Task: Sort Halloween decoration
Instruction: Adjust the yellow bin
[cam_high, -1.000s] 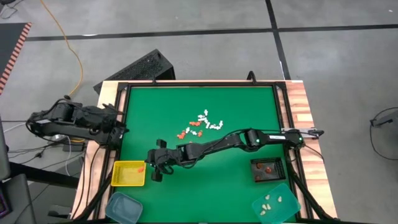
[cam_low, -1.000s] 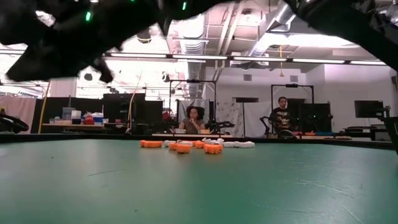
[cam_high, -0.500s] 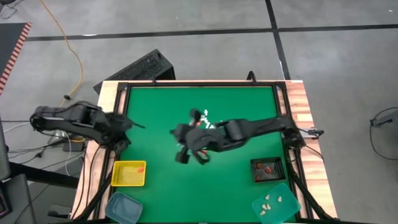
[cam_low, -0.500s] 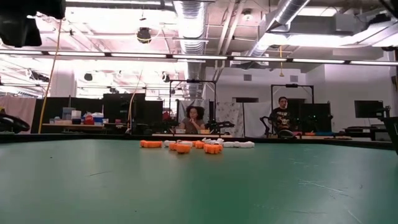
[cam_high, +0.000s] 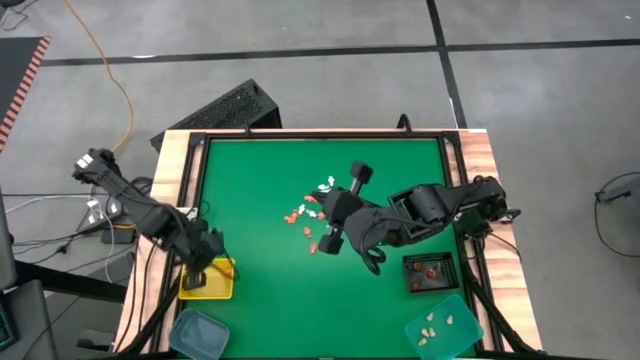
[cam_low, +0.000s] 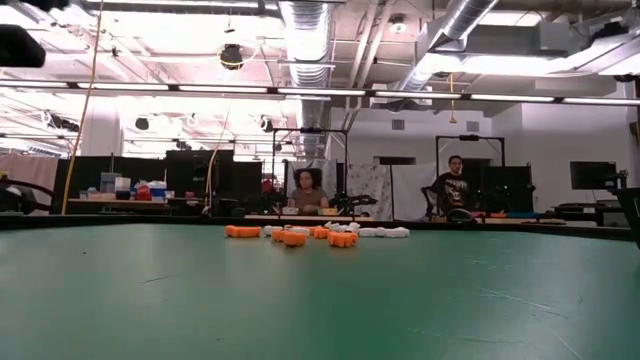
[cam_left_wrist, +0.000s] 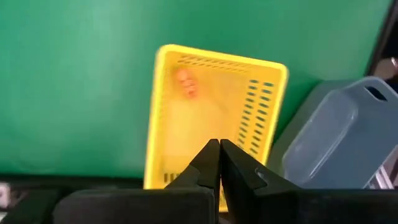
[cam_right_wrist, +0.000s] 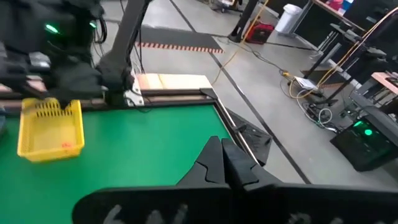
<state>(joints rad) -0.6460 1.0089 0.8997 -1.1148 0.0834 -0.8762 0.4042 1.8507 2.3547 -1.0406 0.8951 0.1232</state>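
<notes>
Since a second ago the right arm has pulled back from the yellow tray (cam_high: 206, 281) toward the middle of the table, and the left arm has swung in over that tray. From above, the left gripper (cam_high: 203, 268) hangs over the tray's outer part at the green mat's (cam_high: 260, 190) left rim, while the right gripper (cam_high: 333, 243) sits just beside the scatter of orange and white decorations (cam_high: 310, 207) near the mat's centre. Wide bare mat lies behind the pile and between the two arms. A black tray (cam_high: 431, 271) with red pieces and a teal tray (cam_high: 443, 329) with pale pieces sit at the right front corner, and another teal tray (cam_high: 196, 332) at the left front is cut off by the frame's lower edge. At table height the decorations (cam_low: 318, 234) form a low row far across the mat, orange to one side and white to the other, single shapes too small to make out; neither gripper shows here, and people sit and stand in the room behind. The left wrist view shows the left gripper (cam_left_wrist: 219, 149) with its fingers pressed together on nothing above the yellow tray (cam_left_wrist: 273, 93), where one blurred orange piece (cam_left_wrist: 185, 81) lies. The right wrist view shows the right gripper (cam_right_wrist: 221, 150) likewise clenched and empty, with the yellow tray (cam_right_wrist: 50, 129) far off under the left arm.
</notes>
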